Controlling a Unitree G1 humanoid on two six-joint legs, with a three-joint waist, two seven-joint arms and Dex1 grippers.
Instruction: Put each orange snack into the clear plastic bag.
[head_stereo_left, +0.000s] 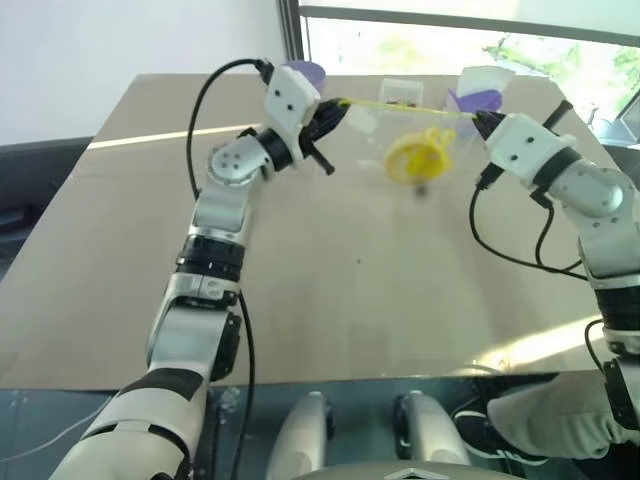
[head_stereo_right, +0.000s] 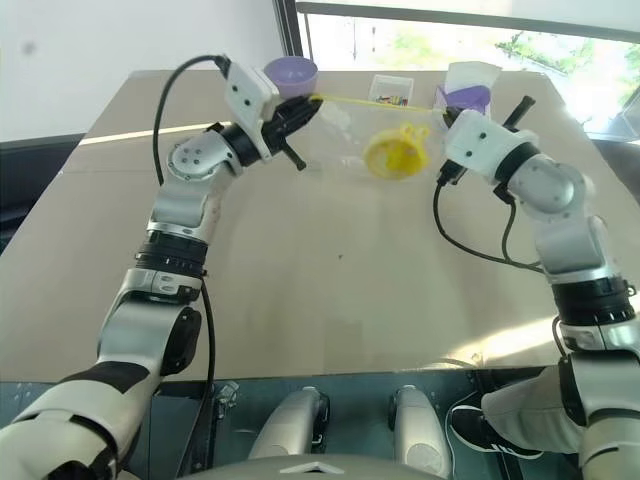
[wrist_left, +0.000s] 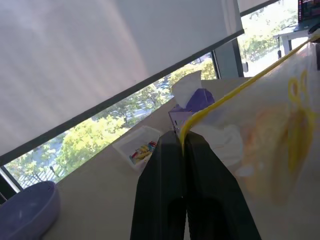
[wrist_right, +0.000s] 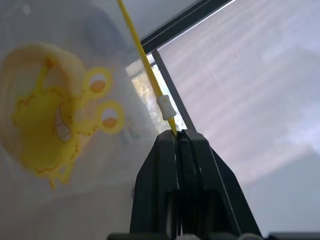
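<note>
The clear plastic bag (head_stereo_left: 385, 135) hangs above the brown table (head_stereo_left: 330, 280), stretched between my two grippers by its yellow seal strip (head_stereo_left: 400, 105). My left gripper (head_stereo_left: 335, 108) is shut on the strip's left end, and in the left wrist view its fingertips (wrist_left: 170, 142) pinch the strip. My right gripper (head_stereo_left: 483, 120) is shut on the strip's other end, just past the white slider (wrist_right: 164, 106). The orange snack (head_stereo_left: 412, 160), a round yellow-orange bun, sits inside the bag behind its yellow print (wrist_right: 55, 125).
At the table's far edge stand a purple bowl (head_stereo_right: 290, 72), a small clear box of colourful bits (head_stereo_right: 390, 90) and a purple tissue box with white tissue (head_stereo_right: 465, 85). A window runs behind them. The table's near half is bare board.
</note>
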